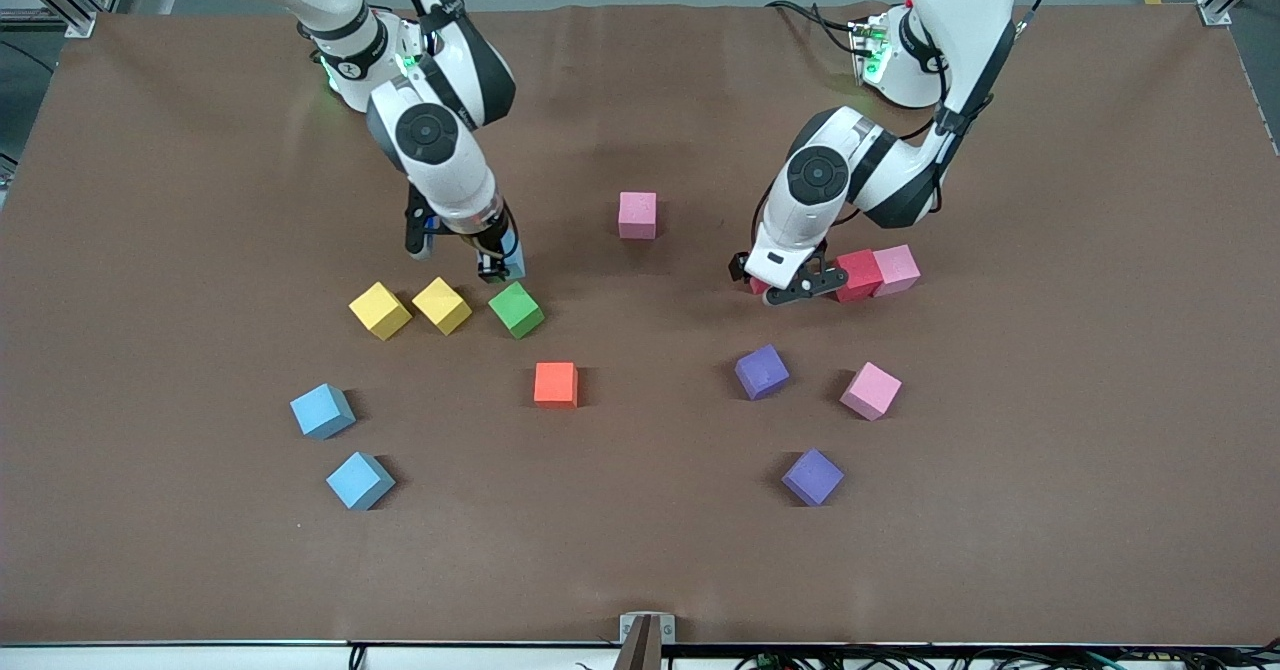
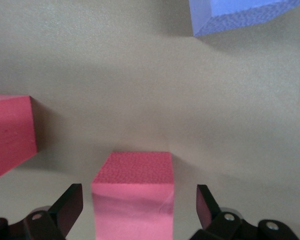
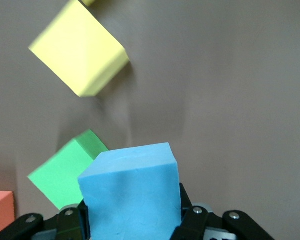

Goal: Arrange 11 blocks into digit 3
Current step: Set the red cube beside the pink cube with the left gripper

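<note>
My right gripper (image 1: 497, 265) (image 3: 135, 215) is shut on a light blue block (image 1: 512, 258) (image 3: 132, 192), held well up off the table, close to the green block (image 1: 516, 309) (image 3: 65, 172). My left gripper (image 1: 782, 285) (image 2: 138, 200) is open and straddles a red block (image 1: 757, 285) (image 2: 135, 185), with a gap on each side. Beside it a second red block (image 1: 858, 274) (image 2: 10, 132) touches a pink block (image 1: 895, 269). Loose on the table lie a pink block (image 1: 637, 215), an orange one (image 1: 555, 384), two purple (image 1: 762, 370) (image 1: 812, 476), another pink (image 1: 871, 390) and two light blue (image 1: 322, 410) (image 1: 359, 480).
Two yellow cubes (image 1: 380, 310) (image 1: 441, 305) sit in a row with the green block, toward the right arm's end. The brown table (image 1: 640, 550) has bare surface near the front camera and around the lone pink block.
</note>
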### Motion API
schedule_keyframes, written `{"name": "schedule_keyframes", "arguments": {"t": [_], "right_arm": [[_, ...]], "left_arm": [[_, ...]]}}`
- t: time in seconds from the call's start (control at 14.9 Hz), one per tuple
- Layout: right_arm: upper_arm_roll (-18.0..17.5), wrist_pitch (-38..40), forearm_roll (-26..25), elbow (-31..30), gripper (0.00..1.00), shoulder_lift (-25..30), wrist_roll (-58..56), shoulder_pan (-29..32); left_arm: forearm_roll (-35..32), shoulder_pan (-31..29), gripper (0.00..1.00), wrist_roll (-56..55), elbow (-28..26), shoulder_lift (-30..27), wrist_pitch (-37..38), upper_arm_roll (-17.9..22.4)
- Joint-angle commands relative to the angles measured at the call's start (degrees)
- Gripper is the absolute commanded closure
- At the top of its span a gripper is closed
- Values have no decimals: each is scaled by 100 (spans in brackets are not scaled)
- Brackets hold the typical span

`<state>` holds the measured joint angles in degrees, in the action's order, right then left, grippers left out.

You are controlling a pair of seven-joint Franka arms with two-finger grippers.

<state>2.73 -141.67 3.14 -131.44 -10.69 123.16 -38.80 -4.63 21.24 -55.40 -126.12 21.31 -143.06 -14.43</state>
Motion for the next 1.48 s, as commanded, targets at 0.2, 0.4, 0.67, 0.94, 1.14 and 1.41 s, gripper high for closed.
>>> {"name": "schedule_keyframes", "arguments": {"t": [0.2, 0.4, 0.67, 0.94, 1.14, 1.41], "right_arm": [[43, -642, 29, -137, 100, -248, 1112, -671], [52, -783, 29, -128, 100, -494, 1481, -1110], [52, -836, 20, -110, 100, -688, 1798, -1559], [52, -836, 20, -49, 100, -837, 2001, -1736], [52, -836, 20, 91, 100, -969, 2027, -1771], [52, -836, 20, 206, 100, -1101, 2098, -1780]], "left_arm": [[14, 29, 15, -286, 9, 111, -73, -16], [14, 55, 47, -647, 8, 76, -29, -25], [6, 169, 66, -1330, 0, -152, 304, -77], [6, 564, 66, -3130, 0, -495, 973, -147], [14, 661, 66, -4177, 0, -452, 1000, -341], [32, 951, 66, -6259, 17, -320, 789, -359]]}}
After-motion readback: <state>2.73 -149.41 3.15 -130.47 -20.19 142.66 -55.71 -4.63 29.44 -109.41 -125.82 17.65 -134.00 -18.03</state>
